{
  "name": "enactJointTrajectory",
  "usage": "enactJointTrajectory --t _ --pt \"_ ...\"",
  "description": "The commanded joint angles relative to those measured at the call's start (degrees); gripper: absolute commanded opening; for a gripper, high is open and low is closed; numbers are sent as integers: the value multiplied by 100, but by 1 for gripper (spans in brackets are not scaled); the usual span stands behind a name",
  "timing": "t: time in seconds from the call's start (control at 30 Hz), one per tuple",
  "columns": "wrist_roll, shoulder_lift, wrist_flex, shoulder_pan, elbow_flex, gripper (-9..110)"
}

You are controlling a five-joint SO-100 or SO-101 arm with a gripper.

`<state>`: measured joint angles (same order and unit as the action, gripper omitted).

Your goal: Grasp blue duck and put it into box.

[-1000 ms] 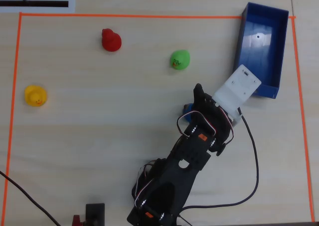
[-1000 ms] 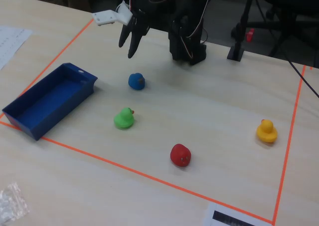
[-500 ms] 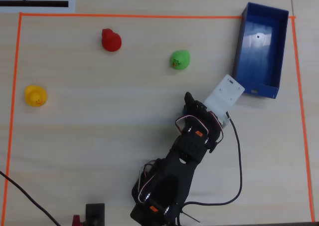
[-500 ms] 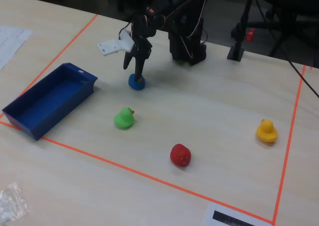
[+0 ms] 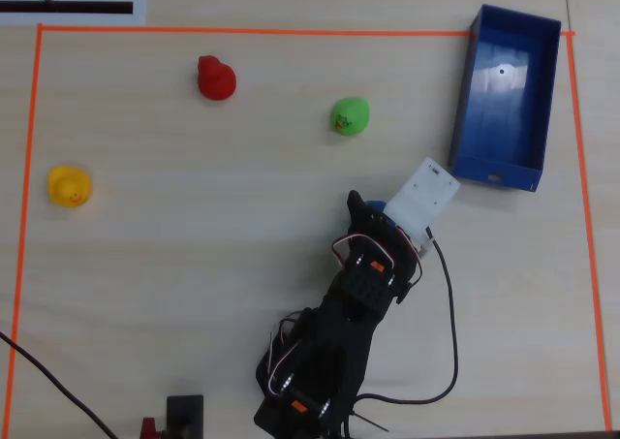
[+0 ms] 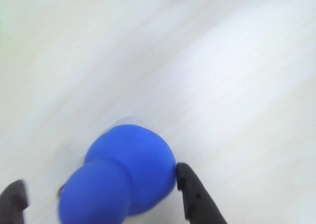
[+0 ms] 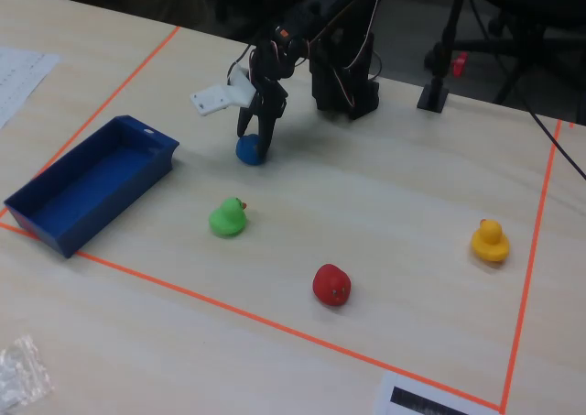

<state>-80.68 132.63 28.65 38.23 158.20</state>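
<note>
The blue duck is seen on the desk between the open gripper fingers, one touching it, beside the box. In the overhead view it is mostly hidden under the arm, only a blue sliver showing.

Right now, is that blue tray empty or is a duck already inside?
Empty. The box shows only its bare glossy floor in the overhead view; the blue duck sits on the table between the gripper fingers.

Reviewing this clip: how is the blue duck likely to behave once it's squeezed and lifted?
The blue duck looks smooth and rounded, so it may slip or pivot between the gripper's narrow fingertips. It is small, probably light. On its rounded body, a nudge could tip or roll it.
</note>
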Motion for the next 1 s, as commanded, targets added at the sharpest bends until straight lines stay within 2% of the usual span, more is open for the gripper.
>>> enactJointTrajectory --t 0.0,0.43,0.47,0.57,0.6,0.83,0.97 --pt "132 97 -220 -123 53 42" --pt "193 70 -1055 -202 483 40" --pt "176 70 -1116 -211 554 37" --pt "167 70 -1652 -246 905 7" --pt "167 70 -1819 -246 1020 0" --pt "114 105 -1863 -246 1107 0" --pt "396 167 -1274 -114 378 0"
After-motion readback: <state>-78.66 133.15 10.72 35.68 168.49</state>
